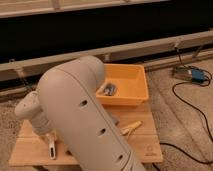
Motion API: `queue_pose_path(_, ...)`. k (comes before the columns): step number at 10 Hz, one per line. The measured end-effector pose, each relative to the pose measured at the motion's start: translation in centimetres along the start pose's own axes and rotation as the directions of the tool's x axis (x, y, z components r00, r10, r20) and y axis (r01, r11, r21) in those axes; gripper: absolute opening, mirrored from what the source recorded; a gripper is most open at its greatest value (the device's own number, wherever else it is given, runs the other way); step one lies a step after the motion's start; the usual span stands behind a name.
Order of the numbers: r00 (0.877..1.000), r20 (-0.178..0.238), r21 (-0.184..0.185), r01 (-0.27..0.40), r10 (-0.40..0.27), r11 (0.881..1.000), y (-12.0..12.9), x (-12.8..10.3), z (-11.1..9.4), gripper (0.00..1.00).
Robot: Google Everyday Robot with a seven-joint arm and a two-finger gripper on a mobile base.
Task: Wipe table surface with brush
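The table surface is a light tan plank top on the floor, much of it hidden behind my big grey arm. My gripper hangs low over the table's left part, below the rounded wrist. It is shut on the brush, a slim white piece with a dark patch. The brush pokes out under the gripper and rests on or just above the planks.
An orange bin stands on the table's far right with grey items inside. A yellow banana-like piece lies right of my arm. On the carpet to the right are a black cable and a blue device.
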Motion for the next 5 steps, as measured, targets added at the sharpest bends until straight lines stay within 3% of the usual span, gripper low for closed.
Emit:
queue_pose_path(3,0.999,-0.041,0.040,0.024,-0.022,0.999,-1.0,0.9,-3.5,0.06)
queue_pose_path(5,0.993,-0.086,0.085,0.093,-0.085,0.992,-2.0,1.7,-4.6,0.06)
